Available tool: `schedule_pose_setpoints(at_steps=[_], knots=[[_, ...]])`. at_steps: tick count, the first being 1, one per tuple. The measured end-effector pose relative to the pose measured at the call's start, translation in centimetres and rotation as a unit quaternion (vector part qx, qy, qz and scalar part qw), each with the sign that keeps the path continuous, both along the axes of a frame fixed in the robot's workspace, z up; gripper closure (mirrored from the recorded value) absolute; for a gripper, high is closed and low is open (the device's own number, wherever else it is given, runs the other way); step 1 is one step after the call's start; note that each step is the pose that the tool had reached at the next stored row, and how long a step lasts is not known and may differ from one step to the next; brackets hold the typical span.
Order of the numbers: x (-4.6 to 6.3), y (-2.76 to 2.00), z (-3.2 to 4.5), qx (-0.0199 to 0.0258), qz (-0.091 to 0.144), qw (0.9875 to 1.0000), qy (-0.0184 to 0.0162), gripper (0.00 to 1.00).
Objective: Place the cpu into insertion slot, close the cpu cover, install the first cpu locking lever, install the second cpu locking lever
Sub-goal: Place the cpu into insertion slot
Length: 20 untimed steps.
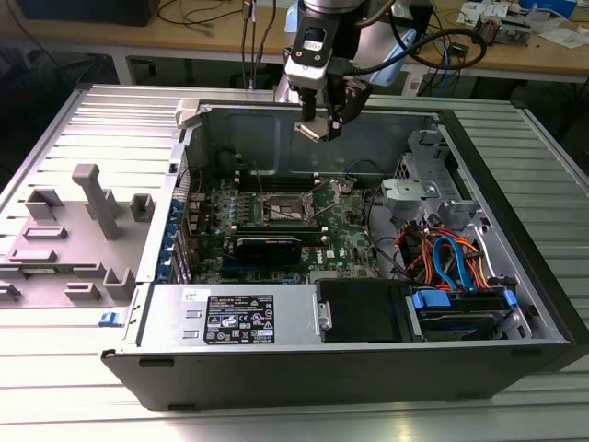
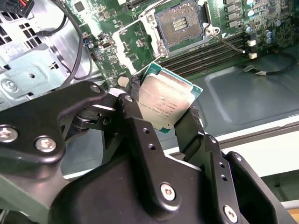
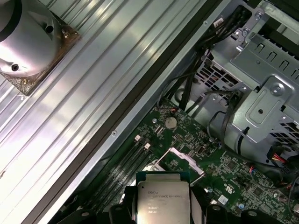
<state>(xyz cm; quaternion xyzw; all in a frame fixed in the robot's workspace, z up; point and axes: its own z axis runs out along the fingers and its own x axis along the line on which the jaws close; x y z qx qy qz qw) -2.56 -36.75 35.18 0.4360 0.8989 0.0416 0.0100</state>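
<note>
1. The cpu (image 1: 311,131) is held clamped in the gripper (image 1: 319,127), in the upper centre of the exterior view, above the open computer case (image 1: 276,368).
2. In the second wrist view, it is seen pinched at two opposite edges, silvery top showing.
3. The insertion slot (image 1: 281,208) lies uncovered on the motherboard (image 1: 354,230), at mid-frame, well apart from the cpu.
4. The cpu cover (image 2: 121,46) stands raised beside the slot.
</note>
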Motion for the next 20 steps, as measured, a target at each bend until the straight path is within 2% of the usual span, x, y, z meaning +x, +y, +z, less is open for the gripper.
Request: schedule_pose_setpoints(at_steps=[16,20], knots=[[0.00,0.00,0.00,-0.0001,-0.007,1.0000,0.0000,0.46],[0.00,-0.02,-0.02,-0.0002,-0.018,0.9998,0.0000,0.46]])
